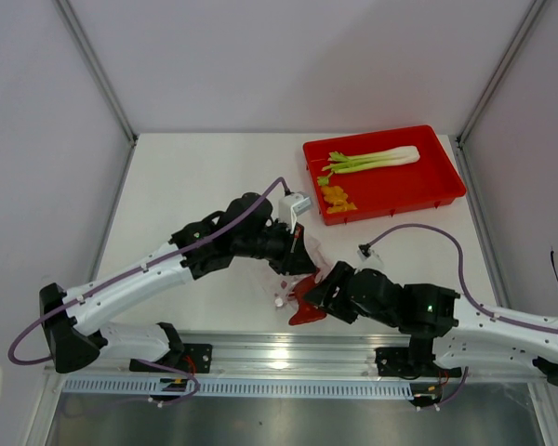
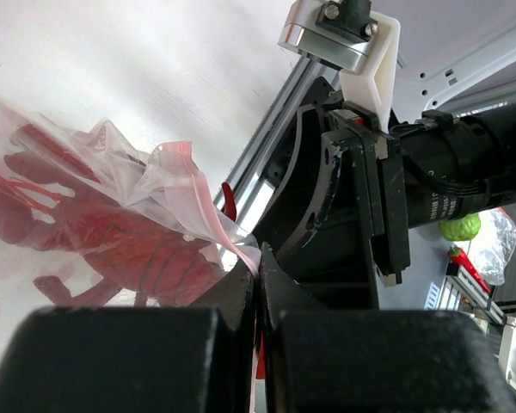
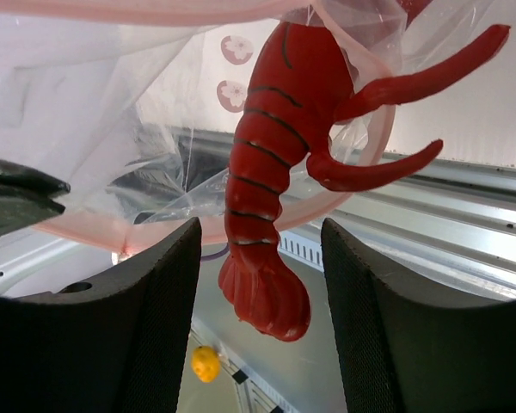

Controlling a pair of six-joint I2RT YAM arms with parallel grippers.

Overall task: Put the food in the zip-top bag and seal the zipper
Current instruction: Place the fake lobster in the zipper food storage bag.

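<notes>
The dark red spiky piece (image 1: 305,311), a lobster, hangs above the table's front edge, its head inside the clear zip-top bag (image 1: 318,265). In the right wrist view its tail (image 3: 262,292) hangs out of the bag's mouth. My left gripper (image 1: 296,249) is shut on the bag's pinkish zipper rim (image 2: 189,185); its jaws (image 2: 258,258) pinch the film. My right gripper (image 1: 318,290) is open, its fingers (image 3: 155,318) on either side of the tail without touching it. The green stalk (image 1: 372,160) and the yellow-orange pieces (image 1: 336,198) lie in the red tray.
The red tray (image 1: 446,177) sits at the back right. An aluminium rail (image 1: 279,353) runs along the near table edge, just below the bag. Purple cables loop over both arms. A small yellow object (image 3: 205,363) lies on the floor below.
</notes>
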